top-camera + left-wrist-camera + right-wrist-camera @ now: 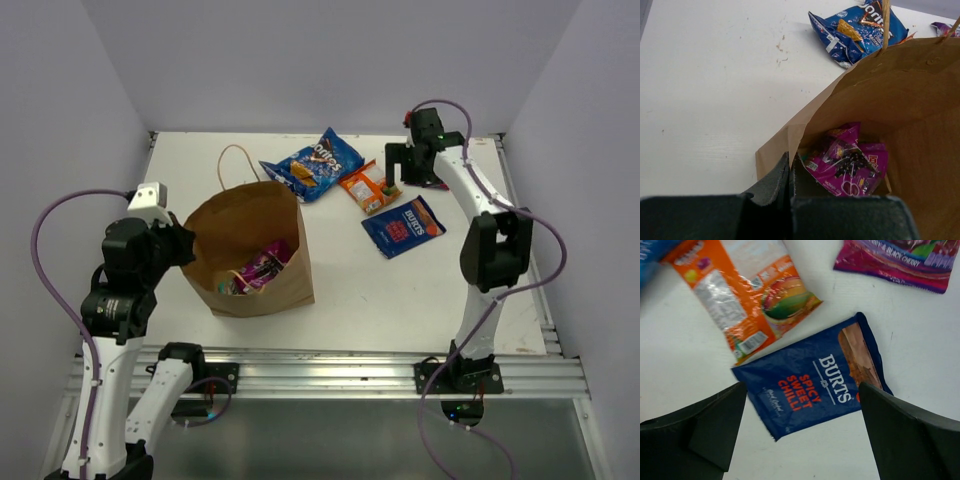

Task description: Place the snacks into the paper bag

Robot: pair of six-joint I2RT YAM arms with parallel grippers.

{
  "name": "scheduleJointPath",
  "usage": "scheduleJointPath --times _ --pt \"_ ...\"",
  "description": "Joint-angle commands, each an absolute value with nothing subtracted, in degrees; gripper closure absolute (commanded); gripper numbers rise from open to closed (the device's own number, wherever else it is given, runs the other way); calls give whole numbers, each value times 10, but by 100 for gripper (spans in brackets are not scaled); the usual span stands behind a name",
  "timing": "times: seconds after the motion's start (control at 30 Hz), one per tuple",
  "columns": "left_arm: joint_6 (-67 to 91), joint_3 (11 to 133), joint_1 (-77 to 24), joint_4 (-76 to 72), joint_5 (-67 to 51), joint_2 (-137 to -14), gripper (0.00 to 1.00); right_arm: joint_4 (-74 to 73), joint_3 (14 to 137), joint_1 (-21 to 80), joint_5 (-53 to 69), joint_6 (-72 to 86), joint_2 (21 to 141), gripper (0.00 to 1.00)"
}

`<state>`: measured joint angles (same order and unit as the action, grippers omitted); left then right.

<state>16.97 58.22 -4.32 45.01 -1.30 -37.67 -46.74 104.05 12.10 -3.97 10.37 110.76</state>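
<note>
Dark blue packet beneath wide-open right claw; left claw pinched on paper bag rim.

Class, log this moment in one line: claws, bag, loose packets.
left claw shut on paper bag | right claw open over dark blue packet | bagged: pink-magenta packet | others loose: blue chip bag, orange packet, purple packet

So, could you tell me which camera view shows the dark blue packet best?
The right wrist view: the dark blue packet lies large and centred, its label readable. The top view shows it small, beside the orange packet. The left wrist view misses it.
</note>
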Motion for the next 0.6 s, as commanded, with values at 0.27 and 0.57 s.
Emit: scheduleJointPath --times 0.27,0.57 --pt "168 593 -46 453 -3 -370 100 -476 1008 14 -29 83 1206 1" --pt "169 592 -46 434 -3 -390 100 -455 944 4 45 83 1234 4"
